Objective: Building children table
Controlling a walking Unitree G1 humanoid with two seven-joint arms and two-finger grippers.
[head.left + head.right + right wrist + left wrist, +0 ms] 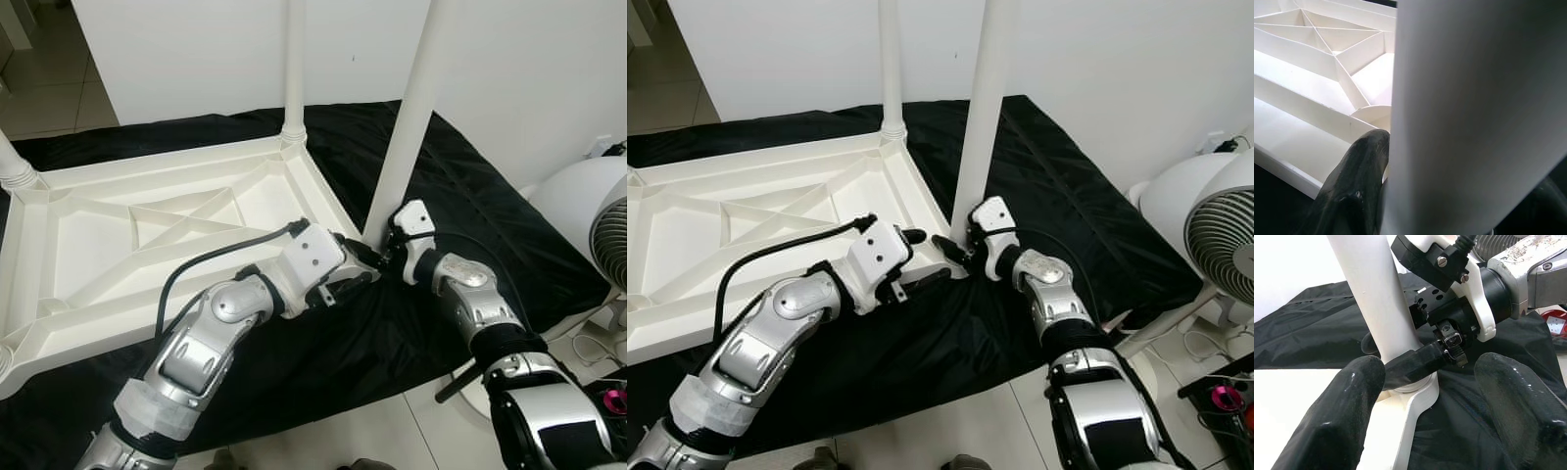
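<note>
Our right tool (960, 245) is clamped around the base of the near white leg (982, 108), one black finger (1359, 181) pressed against the tube just above the corner socket of the upturned table top (147, 230). Our left tool (921, 262) sits just beside that same corner, its two fingers spread wide and holding nothing; in the left wrist view the leg's foot stands between and beyond its fingertips (1334, 421).

The table top lies underside up on a black cloth (470, 206) spread over a work table, its ribbed bracing showing. Relative to the near leg, a second leg (294, 59) stands upright in the far corner socket on the same edge, and a third socket with a leg stub (15, 166) sits across the table top. A white fan (1205, 225) stands beyond the cloth, well apart from the near leg.

We judge the step in hand to be seating this near leg in its corner socket: the leg leans slightly, so it may not yet be fully home. The next move, as we see it, calls for straightening the leg and pressing or twisting it down while the left tool steadies the corner, taking care that the table top does not slide on the cloth.
</note>
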